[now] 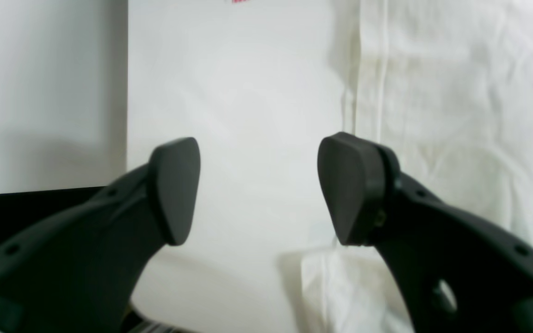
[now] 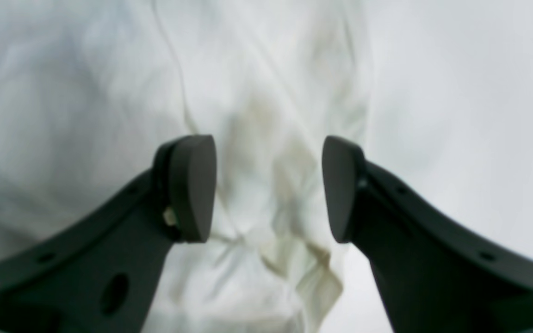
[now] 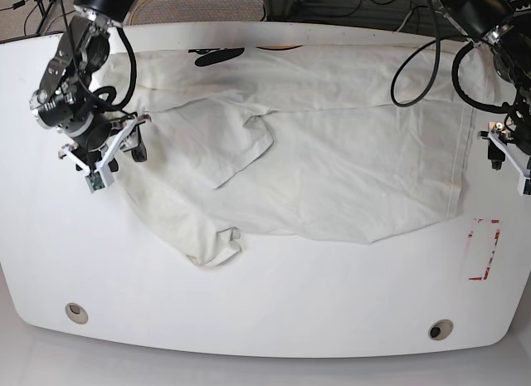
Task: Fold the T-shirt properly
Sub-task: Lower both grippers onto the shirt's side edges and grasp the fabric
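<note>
The off-white T-shirt [image 3: 348, 162] lies spread and wrinkled across the white table [image 3: 274, 311], with one flap [image 3: 241, 145] folded over its middle. A bit of black print [image 3: 217, 55] peeks out at its far edge. My right gripper [image 3: 124, 149] hovers at the shirt's left edge. In the right wrist view the right gripper [image 2: 269, 189] stands open above a crumpled fold of the T-shirt [image 2: 275, 138], holding nothing. My left gripper [image 3: 500, 149] is at the table's right side, just off the hem. The left gripper [image 1: 259, 189] is open over bare table, with the T-shirt's hem [image 1: 456, 115] beside its right finger.
A red rectangular marking [image 3: 484, 249] is on the table at the right, near the left arm. Two round holes [image 3: 76, 311] [image 3: 440, 329] sit near the front edge. Cables [image 3: 415, 62] hang at the back. The table's edge and dark floor [image 1: 16, 212] show in the left wrist view.
</note>
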`<action>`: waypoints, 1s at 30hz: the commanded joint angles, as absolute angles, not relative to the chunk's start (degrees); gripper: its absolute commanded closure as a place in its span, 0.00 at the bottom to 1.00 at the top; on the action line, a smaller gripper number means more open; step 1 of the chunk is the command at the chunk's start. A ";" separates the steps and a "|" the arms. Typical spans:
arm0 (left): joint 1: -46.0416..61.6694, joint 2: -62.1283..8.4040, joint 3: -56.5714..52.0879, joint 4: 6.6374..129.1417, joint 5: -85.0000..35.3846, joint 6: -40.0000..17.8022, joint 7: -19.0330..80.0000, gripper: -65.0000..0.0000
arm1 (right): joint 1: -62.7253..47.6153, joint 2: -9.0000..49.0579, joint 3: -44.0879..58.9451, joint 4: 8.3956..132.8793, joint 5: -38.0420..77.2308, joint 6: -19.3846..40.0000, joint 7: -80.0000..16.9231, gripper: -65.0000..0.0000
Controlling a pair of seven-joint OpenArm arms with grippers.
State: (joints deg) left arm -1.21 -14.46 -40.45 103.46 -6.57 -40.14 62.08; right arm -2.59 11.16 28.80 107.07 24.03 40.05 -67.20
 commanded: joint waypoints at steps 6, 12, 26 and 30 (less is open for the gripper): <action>-7.34 -17.19 -36.18 96.48 -6.90 -40.00 61.23 0.36 | 7.96 13.85 28.88 93.41 24.48 40.00 -62.81 0.46; -10.42 -17.19 -34.68 91.65 -6.90 -40.00 61.05 0.36 | 13.93 16.13 26.95 80.04 20.88 40.00 -54.99 0.46; -13.05 -17.89 -34.42 87.69 -6.90 -40.00 60.97 0.22 | 18.07 16.13 26.07 62.29 13.85 40.00 -43.47 0.46; -13.05 -17.98 -34.42 87.69 -6.90 -40.00 60.97 0.20 | 17.89 14.99 26.07 60.62 13.32 40.00 -41.10 0.46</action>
State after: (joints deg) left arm -11.79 -16.78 -34.35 86.91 -6.46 -40.10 61.89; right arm 16.69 14.85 26.04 60.75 13.19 39.92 -42.39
